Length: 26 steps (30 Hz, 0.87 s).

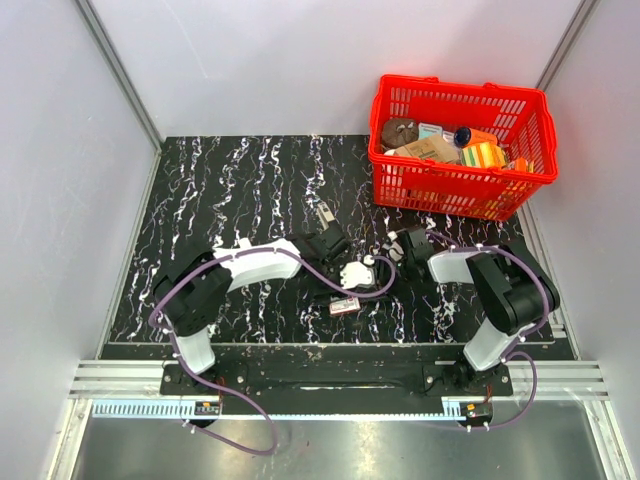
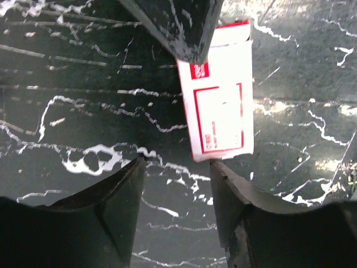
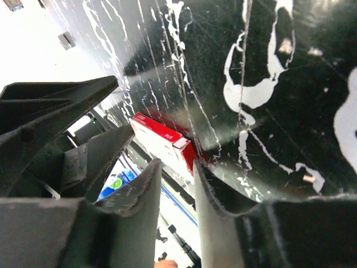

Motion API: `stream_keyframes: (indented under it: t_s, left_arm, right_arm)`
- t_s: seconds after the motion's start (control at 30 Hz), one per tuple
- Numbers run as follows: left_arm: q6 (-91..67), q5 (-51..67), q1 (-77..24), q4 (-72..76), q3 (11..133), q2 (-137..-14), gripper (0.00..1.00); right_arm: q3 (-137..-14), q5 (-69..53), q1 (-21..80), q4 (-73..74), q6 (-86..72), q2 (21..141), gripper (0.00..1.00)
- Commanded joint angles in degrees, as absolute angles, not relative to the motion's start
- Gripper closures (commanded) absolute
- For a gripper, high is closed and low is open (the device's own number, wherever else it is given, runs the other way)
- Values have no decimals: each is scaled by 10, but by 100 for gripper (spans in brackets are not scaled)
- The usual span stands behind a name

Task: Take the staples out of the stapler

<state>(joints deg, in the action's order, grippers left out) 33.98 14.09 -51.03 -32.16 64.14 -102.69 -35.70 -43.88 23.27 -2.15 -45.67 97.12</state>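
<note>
Black table [image 1: 230, 180], white marble veining; red basket [image 1: 440, 192]; white small box [image 2: 220, 111], red print.

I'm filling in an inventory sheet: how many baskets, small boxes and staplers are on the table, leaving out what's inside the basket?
Red basket: 1
Red-and-white box: 1
Stapler: 1
Total: 3

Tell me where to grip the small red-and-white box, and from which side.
Across its two long edges, at the end nearest the left hand, straight down: the box lies flat on the table, narrow, both long edges bare there; something dark covers its far corner.
</note>
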Motion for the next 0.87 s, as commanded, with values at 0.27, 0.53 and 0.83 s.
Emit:
stream_keyframes:
  t_s: [0.27,0.53,0.83]
  left_arm:
    - [342,165,-394,-473,747,-835,1]
    - [273,199,-253,-491,731,-719,1]
    - [239,216,-105,-434,636,-624,1]
  right_arm:
    - [-460,-240,221,230,-341,816,10]
    - [-514,-138,221,273,-319,688,1]
    - [-569,-128,221,272,-294,646,1]
